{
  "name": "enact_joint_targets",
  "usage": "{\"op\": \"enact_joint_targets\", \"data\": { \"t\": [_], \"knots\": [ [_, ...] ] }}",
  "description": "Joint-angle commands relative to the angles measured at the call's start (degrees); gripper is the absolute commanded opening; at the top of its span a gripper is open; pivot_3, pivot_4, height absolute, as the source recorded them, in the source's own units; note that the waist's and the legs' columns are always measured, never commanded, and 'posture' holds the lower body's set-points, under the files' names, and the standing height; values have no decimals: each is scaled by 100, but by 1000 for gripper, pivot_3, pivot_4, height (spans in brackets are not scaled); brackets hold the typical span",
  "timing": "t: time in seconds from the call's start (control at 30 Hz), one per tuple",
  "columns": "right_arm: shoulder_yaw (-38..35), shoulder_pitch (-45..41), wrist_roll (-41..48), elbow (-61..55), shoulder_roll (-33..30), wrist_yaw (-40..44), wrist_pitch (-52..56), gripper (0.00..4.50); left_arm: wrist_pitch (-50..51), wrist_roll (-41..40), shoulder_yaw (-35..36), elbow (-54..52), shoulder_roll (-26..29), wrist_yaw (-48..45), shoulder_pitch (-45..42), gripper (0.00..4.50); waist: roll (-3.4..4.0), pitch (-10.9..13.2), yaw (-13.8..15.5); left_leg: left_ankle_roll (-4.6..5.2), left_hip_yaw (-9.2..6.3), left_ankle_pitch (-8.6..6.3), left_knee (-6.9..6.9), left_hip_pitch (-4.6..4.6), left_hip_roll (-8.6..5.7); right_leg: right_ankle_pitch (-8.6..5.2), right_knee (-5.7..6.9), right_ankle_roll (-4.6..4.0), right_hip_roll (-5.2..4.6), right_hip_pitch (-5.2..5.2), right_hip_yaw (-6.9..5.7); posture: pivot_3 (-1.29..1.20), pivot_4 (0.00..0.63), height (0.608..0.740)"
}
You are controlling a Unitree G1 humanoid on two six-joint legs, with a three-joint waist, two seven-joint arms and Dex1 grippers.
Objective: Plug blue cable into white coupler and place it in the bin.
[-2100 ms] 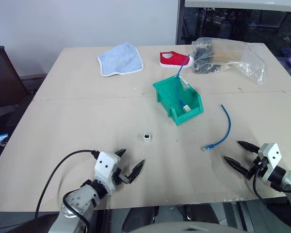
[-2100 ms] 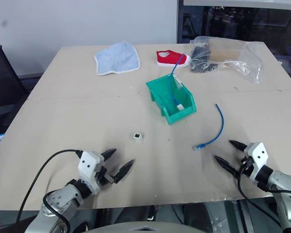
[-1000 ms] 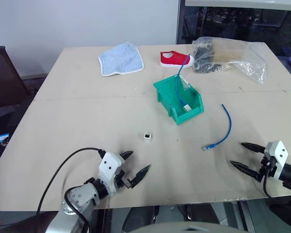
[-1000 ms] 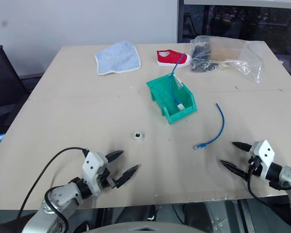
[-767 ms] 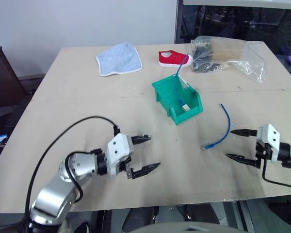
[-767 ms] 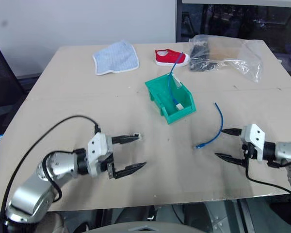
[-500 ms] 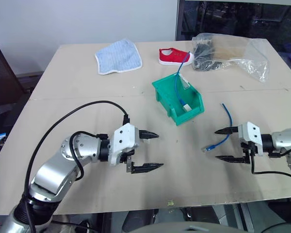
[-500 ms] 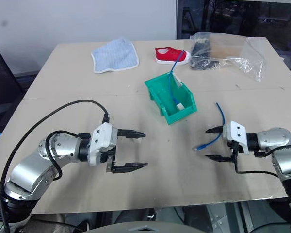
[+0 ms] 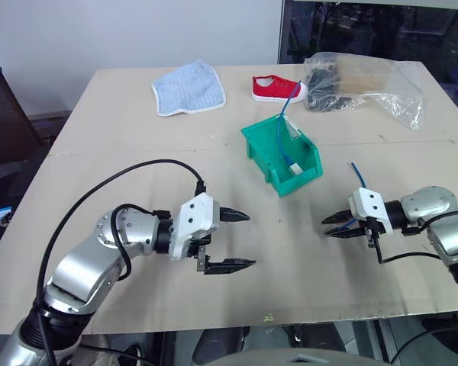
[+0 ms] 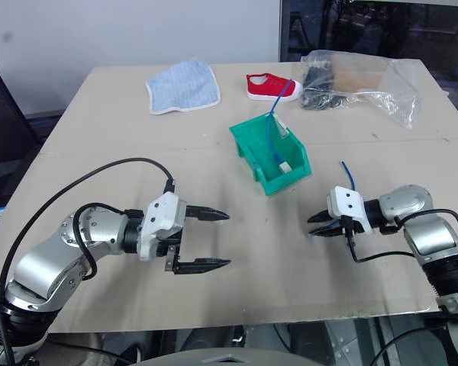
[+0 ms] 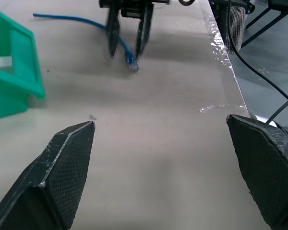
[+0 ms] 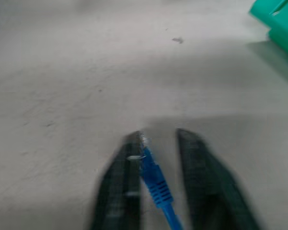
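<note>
The blue cable (image 9: 359, 175) lies on the table right of the teal bin (image 9: 299, 181). My right gripper (image 9: 325, 228) points left and is closing on the cable's near plug (image 12: 153, 179), which rests against one finger in the right wrist view. The left wrist view shows that gripper (image 11: 126, 53) from the front, astride the plug. My left gripper (image 9: 250, 240) hovers open at the table's middle, pointing right, with nothing between its fingers (image 11: 67, 163). The white coupler is hidden behind that gripper's upper finger. A second blue cable with a small white block (image 9: 294, 168) lies in the bin.
At the far side of the table lie a blue striped cloth (image 9: 188, 89), a red shoe (image 9: 275, 88) and a clear plastic bag (image 9: 374, 80). A black chair (image 9: 4, 114) stands off the left edge. The left arm's black wire (image 9: 99, 198) loops above the table.
My right gripper slid left to the cable's plug and nearly closed from wide open. My left arm rose and swung right over the coupler, then held still for the last half second.
</note>
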Motion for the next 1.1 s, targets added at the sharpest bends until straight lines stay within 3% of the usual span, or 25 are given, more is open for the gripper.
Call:
{"op": "enact_joint_targets", "data": {
  "t": [0.03, 0.23, 0.43, 0.63, 0.73, 0.83, 0.87, 1.1],
  "knots": [
    [-26, -19, -37, 28, -28, 103, -196, 30, 93, -190, 213, -324, 54, 70, -33, 4500, 0, 0, -2, 0, 0, 0, 0, 0, 0, 0, 1, 0, 0, 0, 0, 0, 150, 740],
    [-85, 23, 106, 43, -15, 177, -177, 30, 115, -143, 202, -335, 48, 124, -28, 4500, 0, 0, -2, -1, 0, 0, 4, 1, 0, 0, 8, 0, 0, 0, 0, 0, 150, 740],
    [-57, -41, -127, 433, -45, 194, -628, 2662, 34, -65, 127, -225, 16, 85, -79, 4500, 0, 0, -3, -1, 0, 1, 7, 1, -2, 0, 12, -1, 1, 0, 1, 0, 150, 740],
    [96, -168, -530, 863, -49, 120, -926, 2662, -89, -9, 128, -171, 27, 47, -16, 4500, 0, 0, -5, -1, 1, 1, 9, 4, -3, 1, 16, -1, 1, 0, 1, 0, 150, 740],
    [150, -258, -560, 1003, 38, 110, -910, 1822, -166, 45, 123, -168, 21, 40, 57, 4500, -3, -2, -4, -1, 0, 1, 14, 6, -2, 3, 16, -5, 1, 5, 1, 0, 150, 740],
    [214, -325, -606, 1150, 82, 126, -975, 359, -228, 97, 114, -179, 9, 44, 131, 4500, -8, -5, -19, -1, 2, 3, 17, 14, -2, 9, 18, -13, 4, 10, 6, 0, 150, 740],
    [238, -341, -620, 1197, 90, 135, -986, 70, -249, 110, 116, -174, 10, 40, 152, 4500, -8, -5, -24, 0, 2, 3, 17, 20, -2, 10, 19, -14, 4, 14, 7, 0, 150, 740],
    [335, -452, -461, 1105, 388, 32, -581, 70, -389, 179, 177, -54, 67, -15, 290, 4500, -14, -8, -69, 19, 4, -9, 13, 73, 2, 9, 22, -16, 9, 54, 11, 0, 150, 740]
  ]
}}
